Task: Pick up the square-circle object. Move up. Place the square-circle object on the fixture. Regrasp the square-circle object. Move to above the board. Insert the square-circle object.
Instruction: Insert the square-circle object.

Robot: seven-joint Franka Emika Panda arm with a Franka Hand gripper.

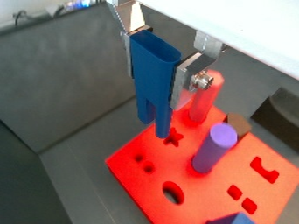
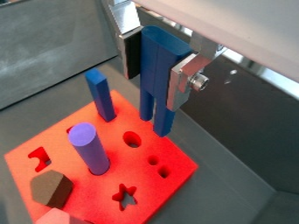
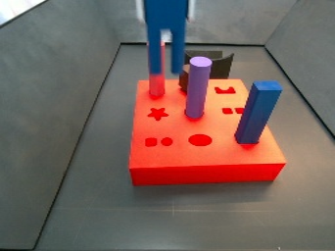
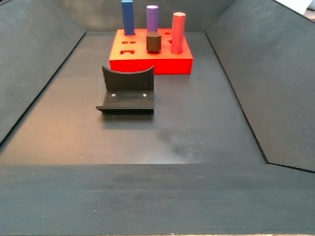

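Blue and two-legged, the square-circle object (image 3: 164,34) at top centre of a side view, blurred, hanging legs-down over the back left part of the board (image 3: 210,162). No telling there whether the leg tips touch the red surface. Just right of it, a purple cylinder (image 3: 197,86) upright on the board; behind that, the dark fixture (image 3: 217,63) on the floor past the board's far edge. Farthest right, a tall blue square post (image 3: 260,113) near the board's right edge. Cut into the red top, a star hole (image 3: 159,114) and a round hole (image 3: 201,140).

Seen from the wrist: gripper (image 1: 158,74) above the board (image 1: 140,166), flat silver fingers (image 1: 190,79) pressed against both sides of the square-circle object (image 1: 149,70), opened only as wide as that piece. Both legs pointing down at the board, close beside a red peg (image 1: 201,101), with the purple cylinder (image 1: 214,147) a little further off.

Same clamped hold in both wrist views: gripper (image 2: 158,66) with the square-circle object (image 2: 158,74) between its plates, blue square post (image 2: 100,94) and purple cylinder (image 2: 86,147) standing apart from it on the board (image 2: 176,162).

Elsewhere, in a side view from further back, the fixture (image 4: 127,89) on the dark floor, just in front of the board (image 4: 154,64); no gripper inside that frame.
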